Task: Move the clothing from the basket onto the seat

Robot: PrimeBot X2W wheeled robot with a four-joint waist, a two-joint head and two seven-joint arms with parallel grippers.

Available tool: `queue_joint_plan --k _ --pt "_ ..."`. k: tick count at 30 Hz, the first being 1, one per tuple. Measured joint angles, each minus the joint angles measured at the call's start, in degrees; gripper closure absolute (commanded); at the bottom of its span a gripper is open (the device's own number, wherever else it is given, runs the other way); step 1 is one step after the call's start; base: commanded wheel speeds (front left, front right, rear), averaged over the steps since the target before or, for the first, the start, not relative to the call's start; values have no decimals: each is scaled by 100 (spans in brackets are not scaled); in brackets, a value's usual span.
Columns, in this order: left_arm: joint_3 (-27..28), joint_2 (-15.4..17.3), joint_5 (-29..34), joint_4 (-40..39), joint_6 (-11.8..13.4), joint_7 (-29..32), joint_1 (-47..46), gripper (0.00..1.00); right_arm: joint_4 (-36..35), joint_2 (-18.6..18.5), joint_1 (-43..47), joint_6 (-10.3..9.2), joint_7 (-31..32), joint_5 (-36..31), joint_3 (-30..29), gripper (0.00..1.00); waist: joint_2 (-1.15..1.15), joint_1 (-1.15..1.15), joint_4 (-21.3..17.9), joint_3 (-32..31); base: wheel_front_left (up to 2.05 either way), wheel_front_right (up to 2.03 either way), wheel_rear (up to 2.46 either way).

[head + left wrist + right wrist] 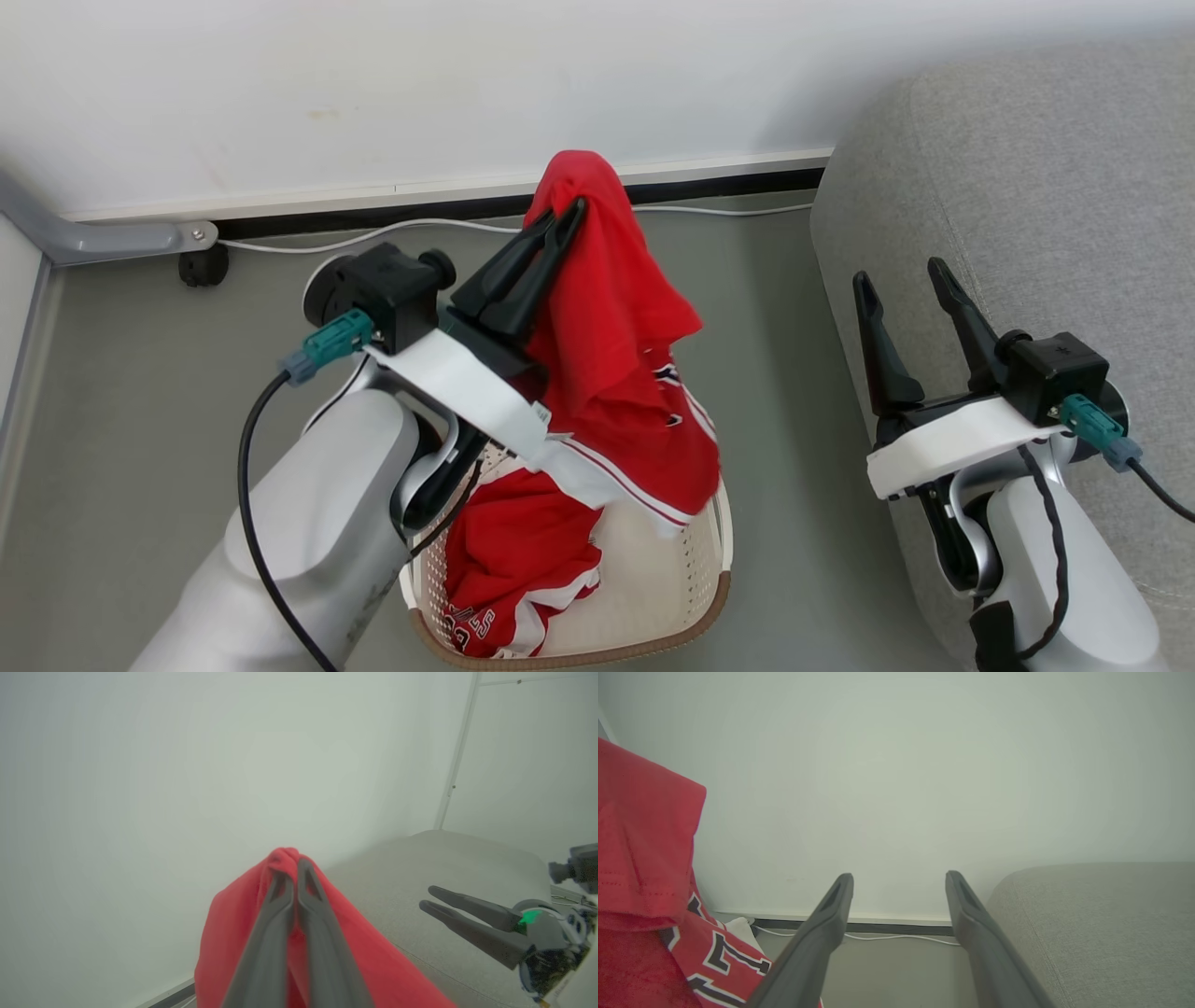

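Left fingers (523,271) pinching clothing (616,373), above basket (686,560)

- Home-like living room, possibly a staged test space.
- Grey fabric sofa (1027,187) beside a cream laundry basket (653,588) on smooth grey floor (140,420).
- Bare white wall (467,75), loose white cable (896,938), castered metal frame (103,241).

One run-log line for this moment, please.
left gripper: shut on red garment, held over basket | right gripper: open, empty, by sofa | second garment: in basket
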Motion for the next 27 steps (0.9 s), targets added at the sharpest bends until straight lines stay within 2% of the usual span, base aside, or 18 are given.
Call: queue_joint_plan --k 7,15,19,24,27 --pt "-8 -104 32 -90 0 -1 -249 100 -71 -2 53 0 1 166 168 0 0 0 -72 -42 0 0 0" --pt "-143 -142 -63 -152 0 -7 -249 100 -1209 -9 43 1 0 443 1072 0 0 0 -113 -12 0 0 0" --pt "-231 -140 -76 -162 0 -8 -249 100 -1607 -124 -4 1 0 513 1467 0 0 0 -96 13 0 0 0" --pt "-326 -143 -76 -201 0 -8 -250 100 -1471 -387 -219 1 0 506 2094 0 0 0 -49 17 0 0 0" --pt "-403 -152 -76 -246 0 -8 -270 100 -1218 -447 -358 1 0 481 2254 0 0 0 -14 12 0 0 0"
